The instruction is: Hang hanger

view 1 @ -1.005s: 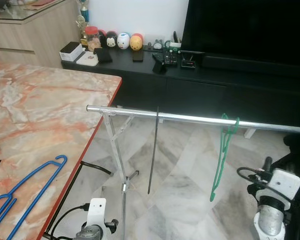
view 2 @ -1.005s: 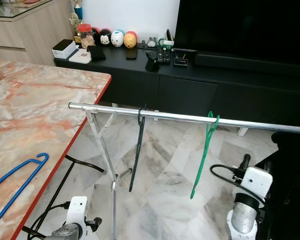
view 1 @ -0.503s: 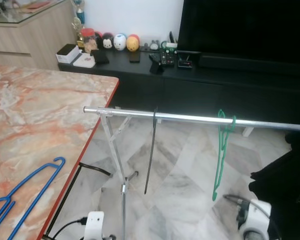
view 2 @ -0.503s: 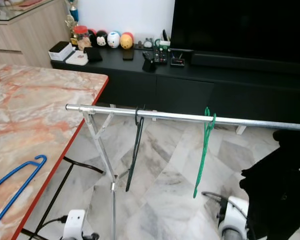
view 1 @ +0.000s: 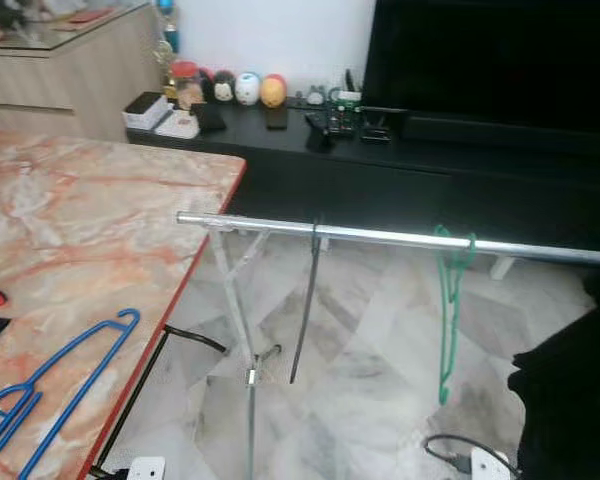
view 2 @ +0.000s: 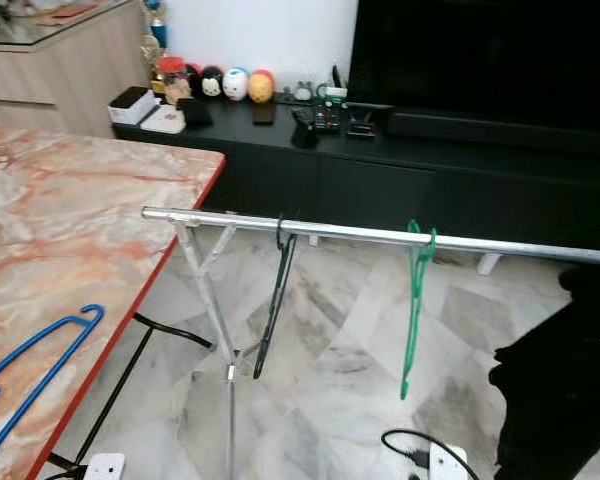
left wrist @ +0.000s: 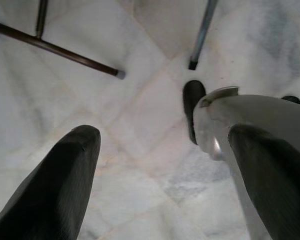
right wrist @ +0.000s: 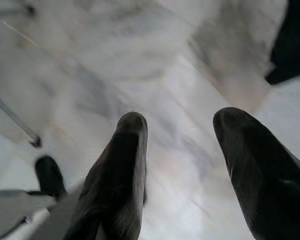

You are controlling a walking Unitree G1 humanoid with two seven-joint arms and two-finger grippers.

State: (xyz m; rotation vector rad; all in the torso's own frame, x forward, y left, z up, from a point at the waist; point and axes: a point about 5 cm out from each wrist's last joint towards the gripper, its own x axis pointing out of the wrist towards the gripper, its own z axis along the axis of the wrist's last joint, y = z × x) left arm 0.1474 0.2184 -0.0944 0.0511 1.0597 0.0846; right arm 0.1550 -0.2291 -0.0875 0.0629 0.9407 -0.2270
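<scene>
Blue hanger (view 1: 55,385) lies flat on the marble-patterned counter (view 1: 80,230), near its red-trimmed edge at the robot's left, with no gripper on it. Just beyond that edge stands a silver clothes rail (view 1: 380,237), a horizontal metal bar on a slanted metal stand (view 1: 238,320). Two hangers already hang from the bar: a black hanger (view 1: 306,305) near the stand, seen edge-on, and a green hanger (view 1: 446,310) farther toward the robot's right. They are well apart from each other.

Behind the rail runs a long black cabinet (view 1: 380,170) with a large dark television (view 1: 495,60) on it. Small round toy figures (view 1: 245,88), a jar, boxes and remote controls sit along the cabinet top. The floor (view 1: 370,390) is pale grey marble tile. A dark cloth shape (view 1: 570,400) fills the lower corner on the robot's right.

The left gripper (left wrist: 160,165) hangs low, pointing down at the floor; its two black fingers (left wrist: 60,185) are spread wide with nothing between them, and thin metal legs of the stand cross the tiles beyond them. The right gripper (right wrist: 182,150) also points at the floor, its fingers (right wrist: 120,170) apart and empty.
</scene>
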